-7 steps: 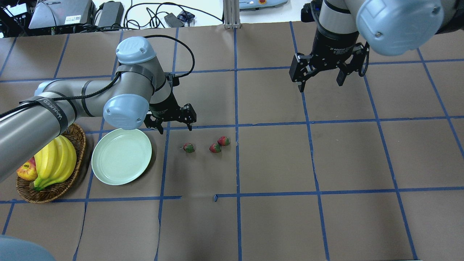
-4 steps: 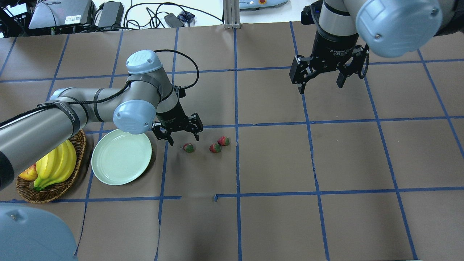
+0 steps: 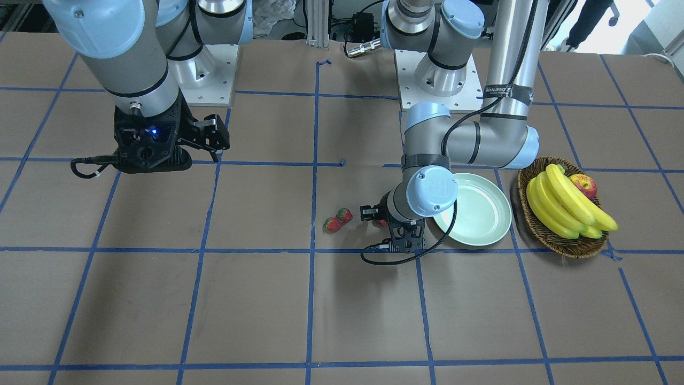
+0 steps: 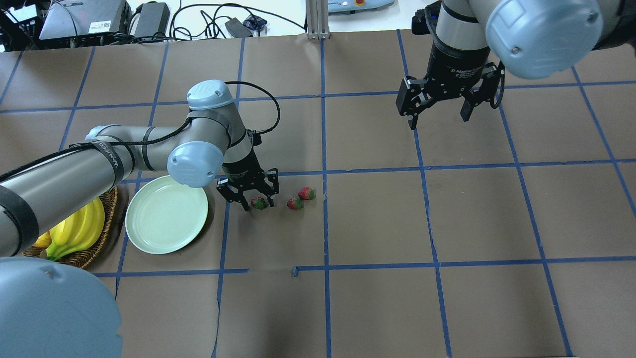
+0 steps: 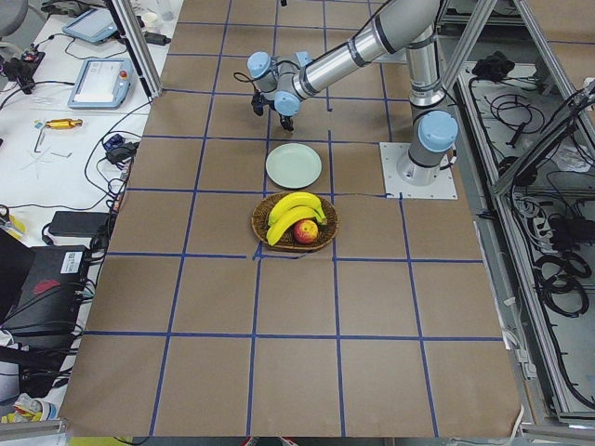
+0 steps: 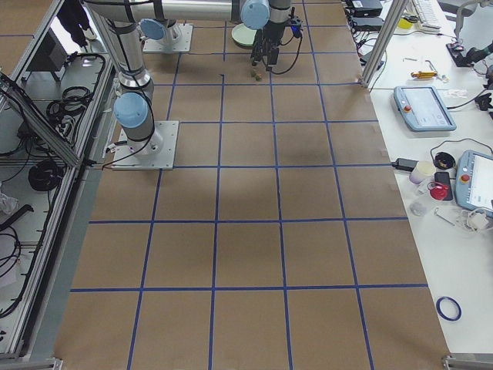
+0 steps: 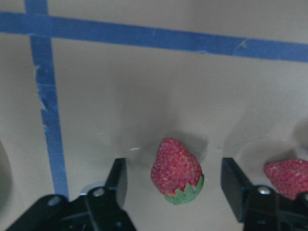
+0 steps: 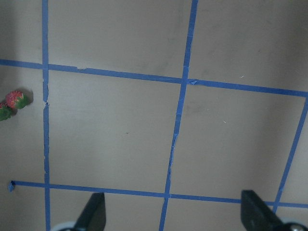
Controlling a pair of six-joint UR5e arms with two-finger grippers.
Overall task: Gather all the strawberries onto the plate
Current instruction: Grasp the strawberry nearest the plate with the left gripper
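Observation:
Three small red strawberries lie on the brown table cover. My left gripper [image 4: 259, 204] is open and low over the leftmost strawberry [image 4: 259, 202], one finger on each side. The left wrist view shows that strawberry [image 7: 176, 172] between the two black fingers [image 7: 118, 180], untouched by either. The other two strawberries [image 4: 295, 203] [image 4: 306, 193] lie together just to its right. The pale green plate [image 4: 166, 215] sits empty left of the gripper. My right gripper [image 4: 438, 120] hangs open and empty at the far right of the table.
A wicker basket [image 3: 561, 246] with bananas [image 3: 566, 206] and an apple [image 3: 583, 184] stands beside the plate [image 3: 481, 214], on the side away from the strawberries. My left forearm reaches over the plate's far edge. Blue tape lines grid the table.
My left gripper has moved right and down from behind the plate to straddle the leftmost strawberry. The right gripper has barely moved.

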